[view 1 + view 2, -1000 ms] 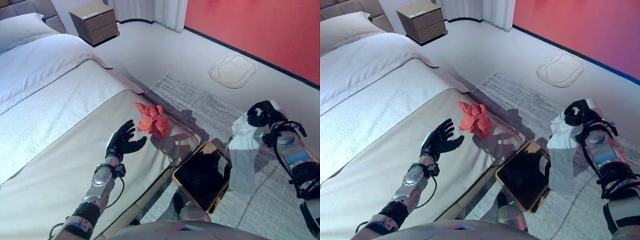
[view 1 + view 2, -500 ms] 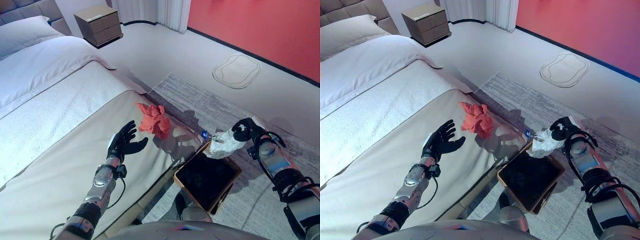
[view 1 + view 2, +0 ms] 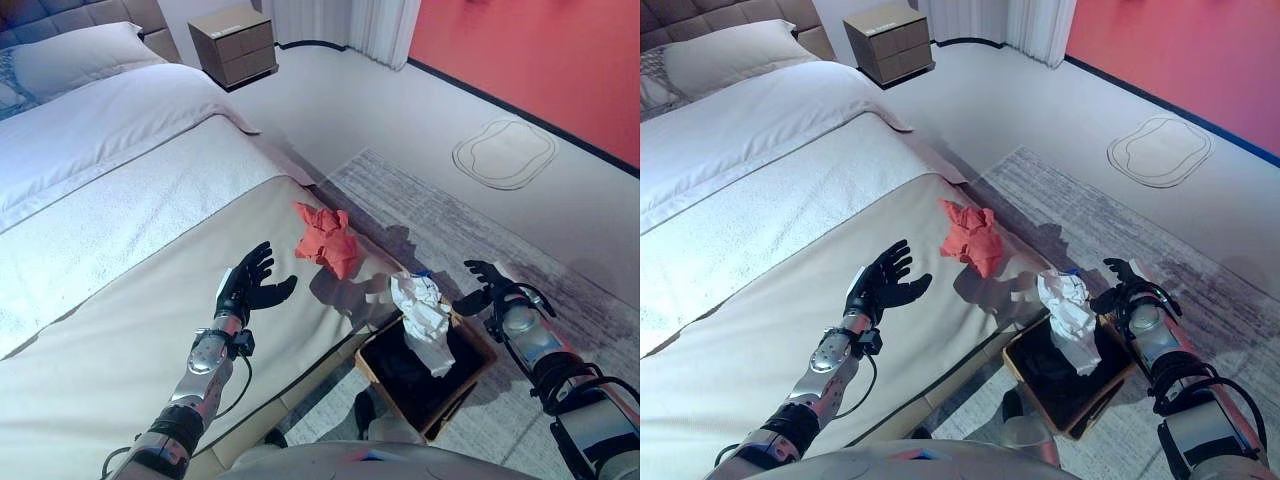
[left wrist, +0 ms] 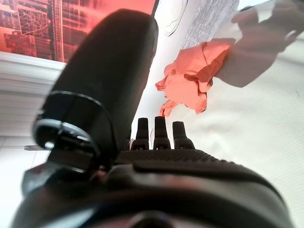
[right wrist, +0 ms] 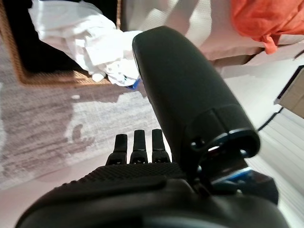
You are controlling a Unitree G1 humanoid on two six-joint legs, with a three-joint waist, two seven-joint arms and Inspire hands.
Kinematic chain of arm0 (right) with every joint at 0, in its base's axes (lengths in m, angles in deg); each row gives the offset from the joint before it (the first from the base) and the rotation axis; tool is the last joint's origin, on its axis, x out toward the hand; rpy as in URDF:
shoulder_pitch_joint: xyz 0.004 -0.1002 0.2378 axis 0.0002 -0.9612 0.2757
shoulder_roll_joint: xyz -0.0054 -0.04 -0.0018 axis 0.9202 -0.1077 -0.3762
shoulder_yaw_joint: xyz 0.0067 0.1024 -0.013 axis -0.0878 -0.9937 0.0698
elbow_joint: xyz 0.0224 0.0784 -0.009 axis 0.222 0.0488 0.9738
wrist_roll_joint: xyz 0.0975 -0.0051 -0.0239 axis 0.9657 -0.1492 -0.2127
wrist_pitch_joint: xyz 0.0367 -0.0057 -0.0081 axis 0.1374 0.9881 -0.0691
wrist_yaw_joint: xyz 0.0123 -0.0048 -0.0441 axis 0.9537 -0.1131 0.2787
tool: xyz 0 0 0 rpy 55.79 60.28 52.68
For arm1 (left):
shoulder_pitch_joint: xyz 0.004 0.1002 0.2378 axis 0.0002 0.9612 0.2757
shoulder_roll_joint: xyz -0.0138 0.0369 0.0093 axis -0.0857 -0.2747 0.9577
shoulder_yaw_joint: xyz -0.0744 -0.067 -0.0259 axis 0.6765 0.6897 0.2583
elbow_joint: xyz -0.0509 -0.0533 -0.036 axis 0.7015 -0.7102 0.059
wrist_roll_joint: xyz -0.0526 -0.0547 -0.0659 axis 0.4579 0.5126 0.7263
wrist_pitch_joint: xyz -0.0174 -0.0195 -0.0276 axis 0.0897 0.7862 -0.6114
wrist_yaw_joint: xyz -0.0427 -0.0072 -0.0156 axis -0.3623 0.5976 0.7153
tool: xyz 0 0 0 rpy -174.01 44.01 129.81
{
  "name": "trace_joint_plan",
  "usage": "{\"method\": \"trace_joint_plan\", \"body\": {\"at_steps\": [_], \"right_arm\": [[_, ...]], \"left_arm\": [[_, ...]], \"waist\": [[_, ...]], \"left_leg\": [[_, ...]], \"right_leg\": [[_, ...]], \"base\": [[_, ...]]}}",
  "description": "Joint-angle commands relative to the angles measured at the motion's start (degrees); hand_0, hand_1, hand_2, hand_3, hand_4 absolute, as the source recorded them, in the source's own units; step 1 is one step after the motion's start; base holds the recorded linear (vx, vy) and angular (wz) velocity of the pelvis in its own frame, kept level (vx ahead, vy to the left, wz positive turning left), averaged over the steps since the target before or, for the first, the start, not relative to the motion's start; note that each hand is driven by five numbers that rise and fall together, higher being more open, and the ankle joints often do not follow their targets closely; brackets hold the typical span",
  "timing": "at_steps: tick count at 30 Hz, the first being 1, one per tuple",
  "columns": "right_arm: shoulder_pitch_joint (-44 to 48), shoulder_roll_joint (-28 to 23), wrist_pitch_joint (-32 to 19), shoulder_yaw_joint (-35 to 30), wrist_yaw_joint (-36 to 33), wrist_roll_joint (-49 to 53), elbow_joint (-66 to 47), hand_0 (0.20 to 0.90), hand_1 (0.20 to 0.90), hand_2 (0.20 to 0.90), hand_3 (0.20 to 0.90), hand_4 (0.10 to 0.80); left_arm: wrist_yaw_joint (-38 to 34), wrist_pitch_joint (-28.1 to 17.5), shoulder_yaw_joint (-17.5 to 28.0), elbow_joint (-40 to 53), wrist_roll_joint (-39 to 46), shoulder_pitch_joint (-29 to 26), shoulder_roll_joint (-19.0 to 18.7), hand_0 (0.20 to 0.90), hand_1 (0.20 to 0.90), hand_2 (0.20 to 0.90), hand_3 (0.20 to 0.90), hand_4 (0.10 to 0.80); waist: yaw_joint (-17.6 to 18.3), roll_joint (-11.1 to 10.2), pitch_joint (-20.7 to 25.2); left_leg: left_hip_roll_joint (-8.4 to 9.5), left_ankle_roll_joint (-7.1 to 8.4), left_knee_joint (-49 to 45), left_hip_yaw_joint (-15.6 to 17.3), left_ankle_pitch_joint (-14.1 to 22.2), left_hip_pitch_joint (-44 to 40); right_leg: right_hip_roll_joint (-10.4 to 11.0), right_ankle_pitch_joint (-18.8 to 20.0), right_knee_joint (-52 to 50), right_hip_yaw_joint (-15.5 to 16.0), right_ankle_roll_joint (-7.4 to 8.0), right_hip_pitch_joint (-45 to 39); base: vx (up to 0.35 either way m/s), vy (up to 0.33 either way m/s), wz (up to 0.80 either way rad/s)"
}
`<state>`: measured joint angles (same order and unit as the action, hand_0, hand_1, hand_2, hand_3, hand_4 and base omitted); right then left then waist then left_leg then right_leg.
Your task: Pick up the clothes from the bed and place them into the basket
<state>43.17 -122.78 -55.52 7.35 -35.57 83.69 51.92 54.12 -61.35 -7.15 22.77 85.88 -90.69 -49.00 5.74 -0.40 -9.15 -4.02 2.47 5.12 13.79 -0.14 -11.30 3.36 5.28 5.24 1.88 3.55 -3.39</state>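
A crumpled red cloth (image 3: 328,238) lies on the beige bed (image 3: 120,330) near its foot-end edge; it also shows in the left wrist view (image 4: 190,80). My left hand (image 3: 246,290) is open, palm facing sideways, just above the bed, a short way from the red cloth. A white cloth (image 3: 424,318) drops into the wicker basket (image 3: 470,380) with a dark lining on the floor beside the bed; the right wrist view shows it there too (image 5: 80,33). My right hand (image 3: 490,285) is open and empty, just beside the basket's far rim.
A grey rug (image 3: 470,220) lies under the basket. A wooden nightstand (image 3: 238,42) stands at the head of the bed by a white curtain (image 3: 360,25). A red wall (image 3: 540,60) runs along the far side.
My right hand lowered the white cloth to the basket and let go of it; the cloth now falls into the basket. The camera shifted. My left hand stayed in place.
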Motion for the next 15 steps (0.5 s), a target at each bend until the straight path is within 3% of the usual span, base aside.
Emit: {"method": "trace_joint_plan", "body": {"at_steps": [1, 10, 15], "right_arm": [[7.45, -2.66, -3.27, 0.73, -5.24, 0.52, -0.88, 0.9, 0.9, 0.9, 0.9, 0.8], [18.73, -5.88, 2.36, 3.55, -11.83, -1.58, -8.26, 0.9, 0.9, 0.9, 0.9, 0.8], [25.05, -8.79, 2.47, 6.08, -10.37, -2.74, -6.71, 0.9, 0.9, 0.9, 0.9, 0.8]], "left_arm": [[0.08, -5.36, -1.45, -0.37, -1.42, -5.41, -2.11, 0.9, 0.9, 0.9, 0.9, 0.8], [-1.12, -5.88, -1.24, -0.03, -3.17, -4.69, -2.66, 0.9, 0.9, 0.9, 0.9, 0.8], [0.11, -5.94, -1.53, 1.42, -3.67, -3.13, -4.27, 0.9, 0.9, 0.9, 0.9, 0.8]], "waist": [[-1.77, -2.16, 3.51], [-4.58, -2.55, 2.97], [-6.88, -2.52, 2.68]], "left_leg": [[0.18, -0.94, -0.21, -1.65, 4.43, 2.45], [0.7, -0.83, -0.86, -4.34, 4.32, 3.19], [0.88, -0.66, -3.18, -6.05, 4.54, 4.77]], "right_leg": [[0.98, -2.18, -1.22, 1.95, 2.76, 1.08], [1.38, -3.54, -1.89, 4.47, 1.92, -0.33], [1.91, -5.43, -4.62, 6.74, 1.24, -0.17]], "base": [[0.0, 0.0, 0.0], [0.045, -0.016, 0.1], [0.102, -0.03, 0.17]]}}
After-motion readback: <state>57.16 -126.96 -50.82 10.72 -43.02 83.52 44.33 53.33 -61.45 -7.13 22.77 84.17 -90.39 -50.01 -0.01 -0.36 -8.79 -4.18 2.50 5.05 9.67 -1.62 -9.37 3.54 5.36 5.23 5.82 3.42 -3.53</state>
